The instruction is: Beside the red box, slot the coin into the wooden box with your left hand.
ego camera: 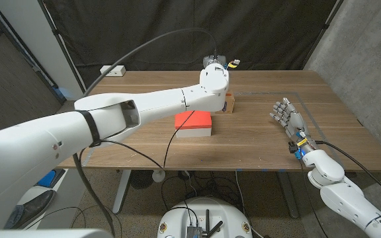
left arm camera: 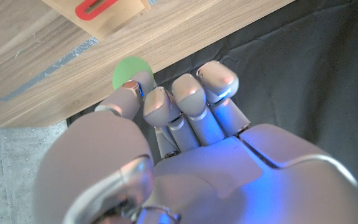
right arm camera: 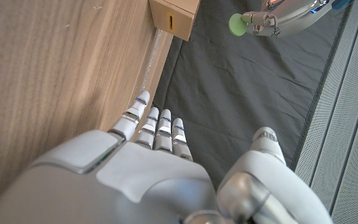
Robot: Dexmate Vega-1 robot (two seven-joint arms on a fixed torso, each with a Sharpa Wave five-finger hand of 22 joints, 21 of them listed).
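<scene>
My left hand (ego camera: 215, 66) is raised above the back of the table, over the wooden box (ego camera: 231, 103), which my forearm mostly hides. It pinches a green coin (left arm camera: 131, 71) between its fingertips. In the left wrist view the wooden box (left arm camera: 98, 15) shows a red-rimmed slot (left arm camera: 95, 7), and the coin hangs apart from it. The red box (ego camera: 194, 123) lies flat just in front of the wooden box. The right wrist view shows the wooden box (right arm camera: 174, 15) and the left hand (right arm camera: 272, 18) holding the coin (right arm camera: 236, 23) in the air. My right hand (ego camera: 284, 113) stands at the table's right, fingers apart, holding nothing.
A white power strip (ego camera: 112, 70) lies at the table's back left edge. A black cable (ego camera: 170, 142) hangs from my left arm down to the front edge. Faint tape lines (ego camera: 303, 99) mark the right part of the table. A dark curtain hangs behind.
</scene>
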